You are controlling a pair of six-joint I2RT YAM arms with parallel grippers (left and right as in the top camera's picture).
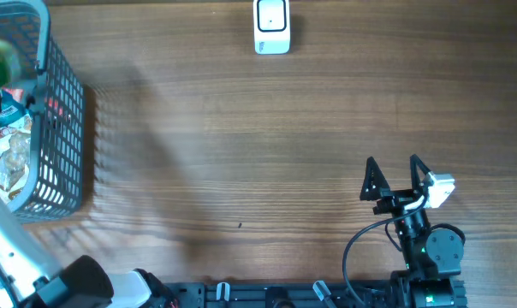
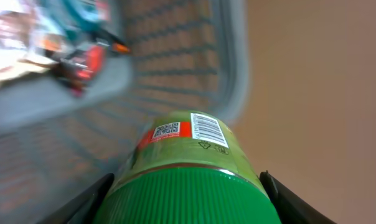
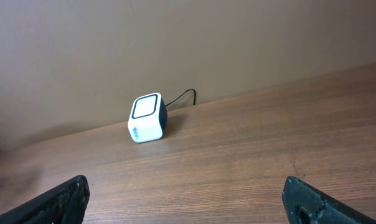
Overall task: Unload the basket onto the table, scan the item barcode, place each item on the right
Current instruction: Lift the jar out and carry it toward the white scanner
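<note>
overhead / basket: grey mesh basket (image 1: 66, 128) is sitting at the table's 9 o'clock edge, packets piled inside.
overhead / left arm: white left arm (image 1: 10, 248) is reaching up from 7 o'clock into the basket; claw is not resolving here.
overhead / scanner: scanner (image 1: 271, 26) is sitting at 12 o'clock by the far edge.
overhead / room: bare table (image 1: 241, 145) is lying open between basket, scanner and right gripper (image 1: 397, 171) at 4 o'clock.
left wrist / item: green bottle (image 2: 185, 155) is lying along the view, cap toward the camera, base pointing to 12 o'clock at the basket wall.
left wrist / barcode: barcode (image 2: 208, 129) is facing up at 1 o'clock, QR code (image 2: 166, 130) beside it.
left wrist / claw: left gripper (image 2: 187, 202) is grasping the bottle at the cap, fingers (image 2: 82, 205) pressing both sides.
right wrist / claw: right gripper is standing released, fingers wide, nothing between.
right wrist / scanner: sitting at 11 o'clock, cable (image 3: 183, 96) running behind it.
</note>
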